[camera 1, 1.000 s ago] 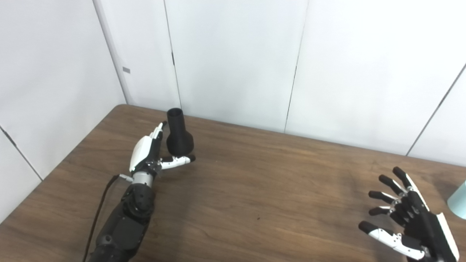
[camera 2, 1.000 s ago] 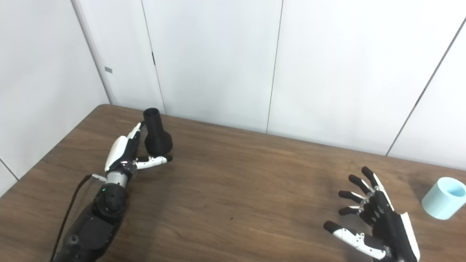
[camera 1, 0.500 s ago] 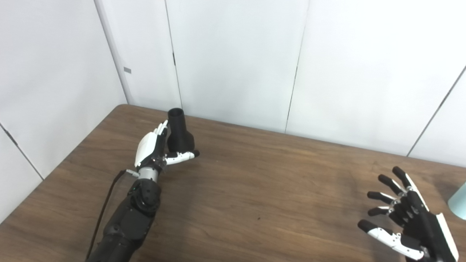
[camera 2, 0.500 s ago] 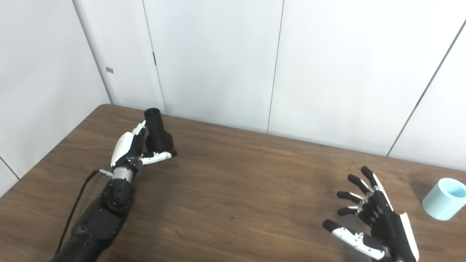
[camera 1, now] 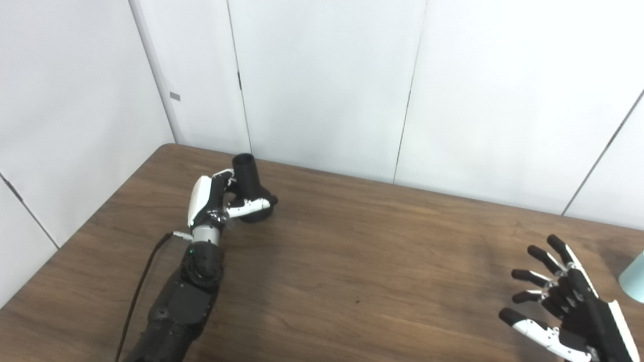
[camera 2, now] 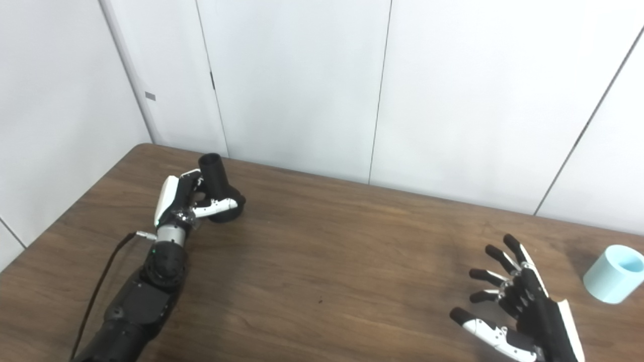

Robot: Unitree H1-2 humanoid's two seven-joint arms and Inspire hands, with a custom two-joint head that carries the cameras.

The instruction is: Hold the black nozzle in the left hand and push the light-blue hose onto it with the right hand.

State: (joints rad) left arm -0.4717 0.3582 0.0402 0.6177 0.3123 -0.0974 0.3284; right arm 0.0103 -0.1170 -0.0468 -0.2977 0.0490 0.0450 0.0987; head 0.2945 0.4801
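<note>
Where the table (camera 2: pixel 322 261) meets its far left corner, the black nozzle (camera 2: pixel 217 187) is gripped by the left hand (camera 2: pixel 182 201), fingers curled behind it and thumb laid across its wide base. It is tilted slightly, apparently touching the wood. The right hand (camera 2: pixel 518 311) is held spread, fingers apart, nothing grasped. The light-blue hose (camera 2: pixel 613 274) is seen standing nearby, to its right.

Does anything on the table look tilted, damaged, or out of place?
Nothing looks damaged or spilled. The black nozzle leans slightly in the left hand. The light-blue hose stands upright near the table's right edge, apart from the open right hand.
</note>
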